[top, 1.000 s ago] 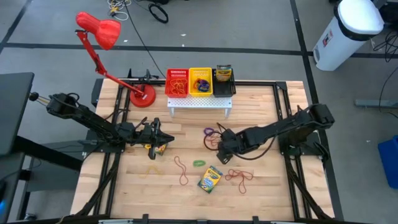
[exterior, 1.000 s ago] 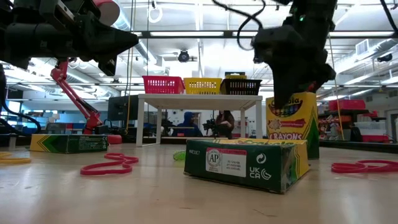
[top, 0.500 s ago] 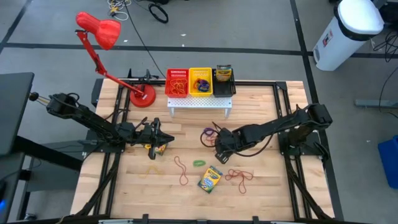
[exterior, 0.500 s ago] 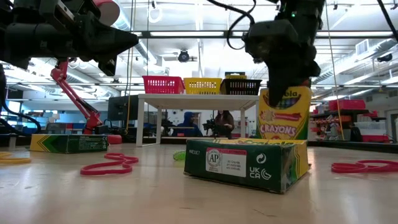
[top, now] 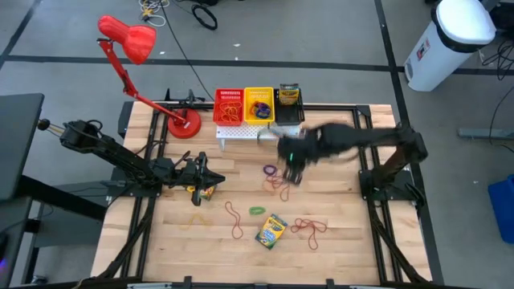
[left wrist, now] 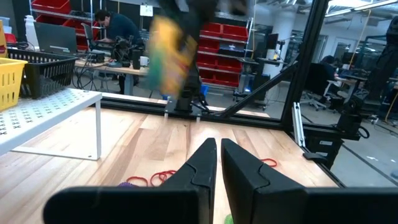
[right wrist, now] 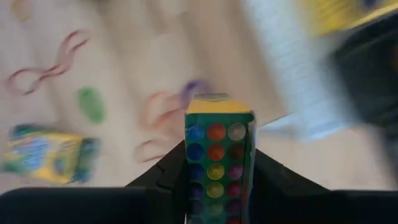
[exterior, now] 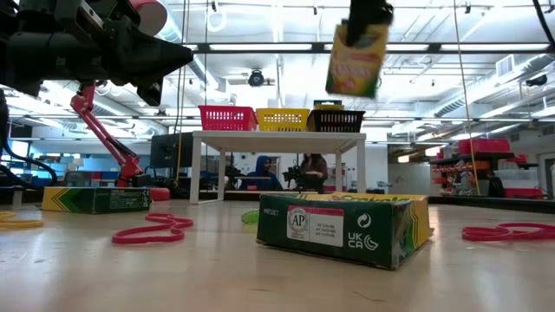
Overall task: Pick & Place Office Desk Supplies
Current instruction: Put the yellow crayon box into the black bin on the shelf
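Right gripper [right wrist: 215,163] clamps a crayon box [right wrist: 216,163] upright between its fingers.

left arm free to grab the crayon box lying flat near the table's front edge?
Probably yes. The left gripper is shut and holds nothing I can see, and the flat crayon box lies on bare wood with only rubber bands between. The right gripper is up near the white rack, holding another crayon box.

right gripper [top: 291,156] and its crayon box [exterior: 356,57] smeared by motion blur.
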You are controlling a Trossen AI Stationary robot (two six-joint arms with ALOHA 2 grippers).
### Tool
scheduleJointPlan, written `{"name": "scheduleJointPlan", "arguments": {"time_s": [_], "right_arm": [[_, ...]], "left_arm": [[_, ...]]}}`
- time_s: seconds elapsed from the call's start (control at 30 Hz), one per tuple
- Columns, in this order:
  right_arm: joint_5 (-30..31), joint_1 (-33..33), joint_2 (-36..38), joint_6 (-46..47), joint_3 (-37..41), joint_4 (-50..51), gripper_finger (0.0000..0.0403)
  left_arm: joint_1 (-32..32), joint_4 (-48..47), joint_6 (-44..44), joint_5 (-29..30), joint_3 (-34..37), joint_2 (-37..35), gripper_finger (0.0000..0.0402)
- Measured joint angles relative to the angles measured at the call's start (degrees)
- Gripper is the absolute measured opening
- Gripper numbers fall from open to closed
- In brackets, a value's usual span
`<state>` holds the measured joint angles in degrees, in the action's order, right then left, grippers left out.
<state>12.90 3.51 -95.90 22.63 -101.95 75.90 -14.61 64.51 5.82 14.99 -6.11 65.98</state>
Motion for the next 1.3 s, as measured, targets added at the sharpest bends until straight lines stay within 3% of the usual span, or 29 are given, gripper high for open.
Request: {"name": "scheduleJointPlan", "arguments": {"time_s": [0.27, 0.47, 0.87, 1.3], "right_arm": [[2.9, -18.9, -0.3, -28.5, -17.4, 2.7, 0.0121], [-5.4, -30.5, -4.0, -43.8, -19.4, 1.1, 0.0118], [-7.5, -32.7, -11.3, -54.5, -19.4, -0.5, 0.0118], [-7.5, -33.1, -12.8, -59.8, -19.4, 0.8, 0.0118]], "left_arm": [[0.0, 0.0, 0.0, 0.0, 0.0, 0.0, 0.0029], [0.0, 0.0, 0.0, 0.0, 0.0, 0.0, 0.0029], [0.0, 0.0, 0.0, 0.0, 0.0, 0.0, 0.0029], [0.0, 0.0, 0.0, 0.0, 0.0, 0.0, 0.0029]]}}
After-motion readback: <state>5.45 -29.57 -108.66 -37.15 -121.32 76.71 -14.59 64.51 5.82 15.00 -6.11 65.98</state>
